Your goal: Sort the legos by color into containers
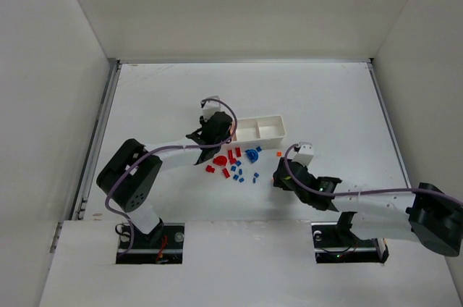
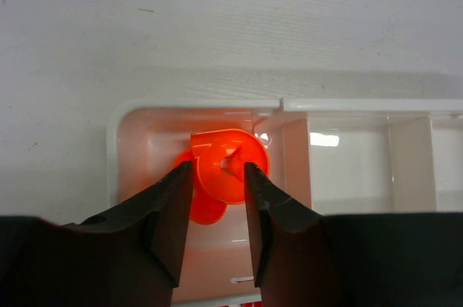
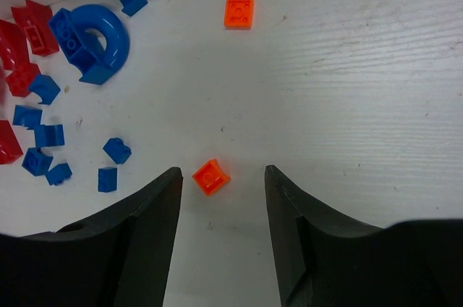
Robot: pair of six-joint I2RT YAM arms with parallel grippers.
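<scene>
Orange round plastic piece (image 2: 231, 155) sits over the white three-compartment plastic tray's (image 2: 116, 133) end cell, between my left pincer's (image 2: 215, 177) barely parted jaws; gripped or freed, I cannot tell. My right pincer (image 3: 222, 173) gapes empty around a small orange brick (image 3: 211, 177). Red and blue bricks (image 3: 47, 135) lie unsorted.

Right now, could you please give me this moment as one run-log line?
left claw: around orange round piece over tray end compartment, grip unclear | right claw: open, flanking orange brick
</scene>
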